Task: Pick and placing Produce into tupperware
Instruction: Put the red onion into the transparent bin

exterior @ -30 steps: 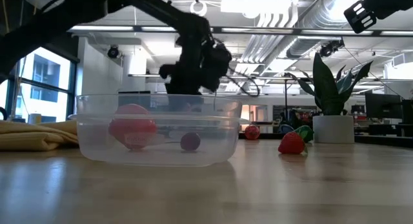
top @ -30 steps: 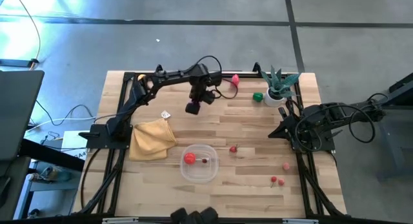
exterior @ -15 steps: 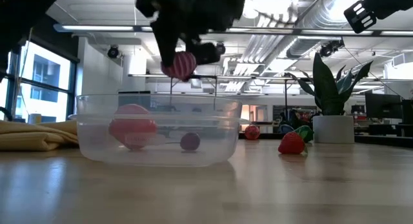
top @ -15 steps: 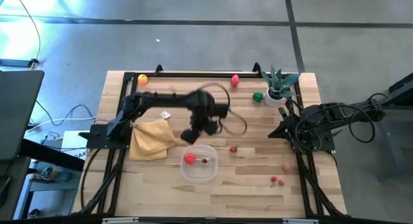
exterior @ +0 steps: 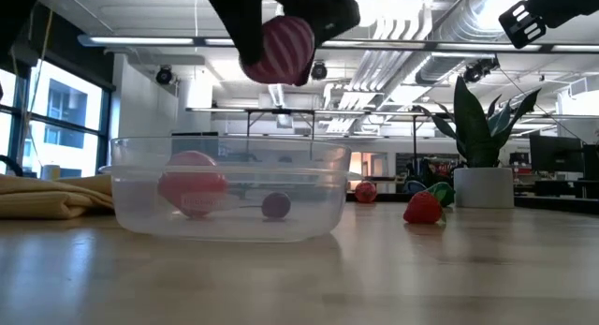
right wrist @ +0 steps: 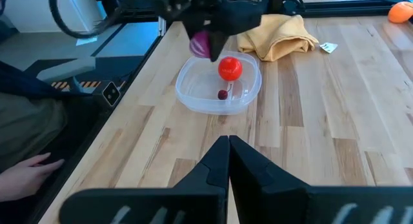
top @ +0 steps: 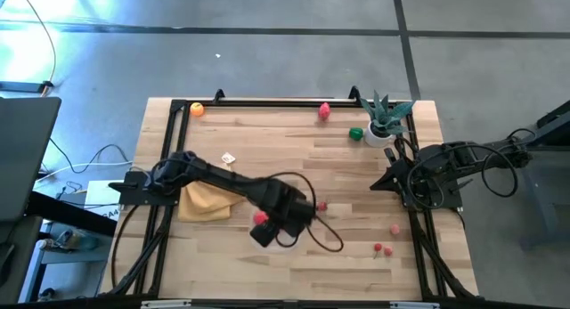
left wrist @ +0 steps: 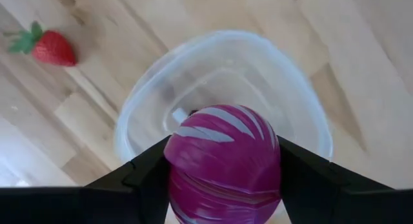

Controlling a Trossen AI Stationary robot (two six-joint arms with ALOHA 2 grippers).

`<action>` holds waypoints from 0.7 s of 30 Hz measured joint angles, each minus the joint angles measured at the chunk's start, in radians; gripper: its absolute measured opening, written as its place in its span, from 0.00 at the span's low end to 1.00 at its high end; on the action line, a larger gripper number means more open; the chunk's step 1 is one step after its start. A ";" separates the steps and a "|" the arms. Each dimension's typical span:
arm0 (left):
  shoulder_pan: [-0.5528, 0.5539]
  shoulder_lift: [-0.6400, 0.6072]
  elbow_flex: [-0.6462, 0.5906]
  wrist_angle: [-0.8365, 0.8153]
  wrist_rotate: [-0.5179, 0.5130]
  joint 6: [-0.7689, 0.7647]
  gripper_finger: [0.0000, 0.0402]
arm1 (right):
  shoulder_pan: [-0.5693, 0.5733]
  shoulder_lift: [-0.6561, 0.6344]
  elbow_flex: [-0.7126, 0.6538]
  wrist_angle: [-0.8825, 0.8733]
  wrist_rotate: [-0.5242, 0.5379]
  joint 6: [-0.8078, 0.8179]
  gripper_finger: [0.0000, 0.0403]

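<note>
Left hand (left wrist: 222,179) above the clear tupperware (left wrist: 293,88), grasping a magenta-purple, white-striped toy vegetable (left wrist: 224,161) between both fingers. Inside the tupperware lie a red round fruit (right wrist: 230,68) and a small dark-red one (right wrist: 222,94). A strawberry (left wrist: 51,48) lies on the table (top: 356,180) just beside the tupperware. Right hand (right wrist: 228,153), clenched with nothing in it, waits at the table edge well apart from the tupperware.

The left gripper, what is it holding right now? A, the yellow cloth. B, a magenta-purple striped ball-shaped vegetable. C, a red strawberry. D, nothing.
B: the left gripper is clamped on the magenta-purple striped vegetable, holding it in the air above the clear tupperware, while the strawberry lies on the table beside the container.
</note>
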 joint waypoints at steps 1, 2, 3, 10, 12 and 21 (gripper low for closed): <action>-0.004 0.003 -0.001 -0.010 -0.015 -0.021 0.55 | 0.000 0.000 0.000 0.000 0.000 0.001 0.00; -0.007 0.005 -0.001 -0.019 -0.034 -0.039 0.55 | 0.000 0.000 0.000 0.000 0.000 0.001 0.00; -0.007 0.011 -0.001 -0.018 -0.052 -0.050 0.55 | 0.000 0.000 0.000 0.000 0.000 0.001 0.00; -0.004 0.055 -0.001 -0.015 -0.065 -0.043 0.55 | 0.000 0.000 0.000 -0.001 0.000 0.000 0.00; -0.004 0.072 0.000 -0.009 -0.063 -0.043 0.56 | 0.000 0.000 0.000 0.000 0.000 0.002 0.00; -0.012 0.125 0.000 -0.019 -0.048 -0.044 0.54 | 0.000 0.000 0.000 0.000 0.000 0.001 0.00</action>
